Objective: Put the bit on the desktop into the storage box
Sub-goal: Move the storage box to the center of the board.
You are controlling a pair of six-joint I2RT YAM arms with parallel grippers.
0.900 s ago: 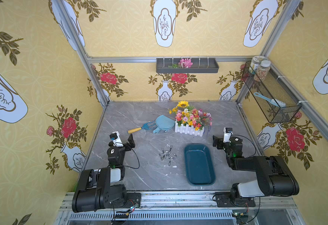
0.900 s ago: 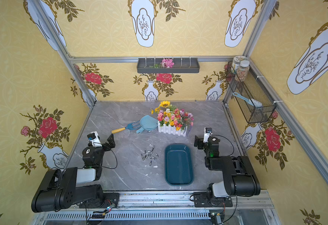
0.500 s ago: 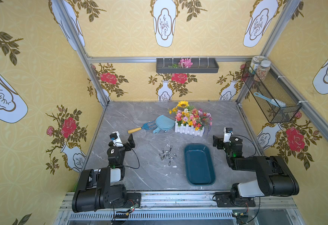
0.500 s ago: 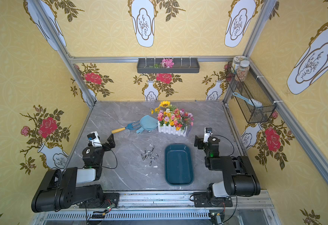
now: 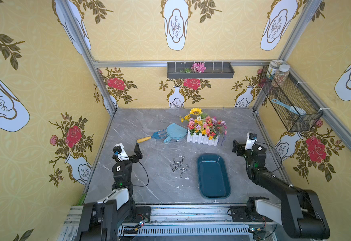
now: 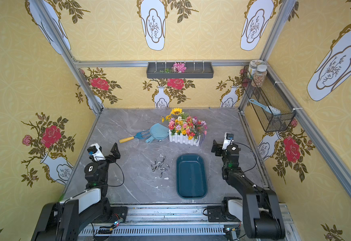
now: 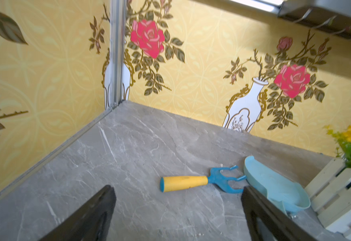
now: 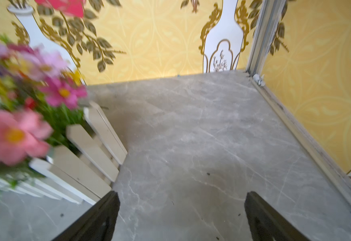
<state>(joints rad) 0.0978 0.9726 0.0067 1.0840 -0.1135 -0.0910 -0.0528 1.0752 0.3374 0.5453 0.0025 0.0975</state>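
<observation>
- The storage box (image 5: pixel 213 177), a dark teal tray, lies on the counter (image 5: pixel 149 187) nearer the right arm. Its whole floor shows teal from rim to rim.
- The bits (image 5: pixel 179 164) lie in a loose scatter on the counter, just beside the box's long rim on the left arm's side and outside the box.
- The left pincer (image 7: pixel 176 191) is spread wide and holds nothing. It hangs over bare counter, well apart from the bits.
- The right pincer (image 8: pixel 182 194) also gapes with nothing between its fingers, over the counter past the box's far end.
- A white picket planter (image 5: pixel 201 139) near the right pincer is packed with mixed flowers (image 5: pixel 203 125).
- A light blue dustpan (image 5: pixel 175 133) lies against the planter, with a yellow-handled rake (image 5: pixel 149 137) at its edge.
- The wall trough (image 5: pixel 222 74) holds a pink blossom (image 5: pixel 198 67) and a green sprig.
- The wire basket (image 5: pixel 304 125) on the right wall holds two jars (image 5: pixel 280 76) and a blue brush (image 5: pixel 289 107).
</observation>
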